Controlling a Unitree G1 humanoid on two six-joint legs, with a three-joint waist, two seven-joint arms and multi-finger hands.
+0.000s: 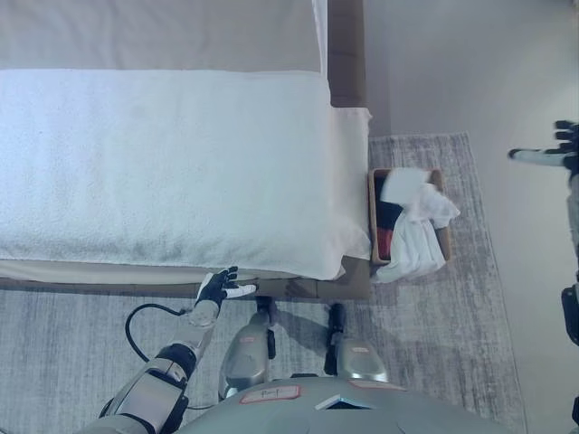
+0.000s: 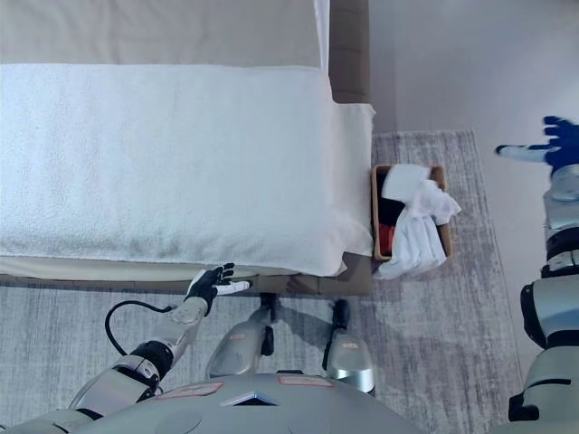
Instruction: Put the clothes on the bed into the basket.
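The bed carries only a white fuzzy blanket; no loose clothes show on it. To its right, on the rug, stands a brown basket holding white clothes that spill over its front edge, with dark and red cloth beneath. My left hand hovers open at the bed's near edge, holding nothing. Far off to the right of the basket, above bare floor, my right hand is raised with straight fingers, empty.
A grey rug lies under the basket and along the bed's near side. The brown bed frame runs along the bed's right side. Plain floor spreads to the right.
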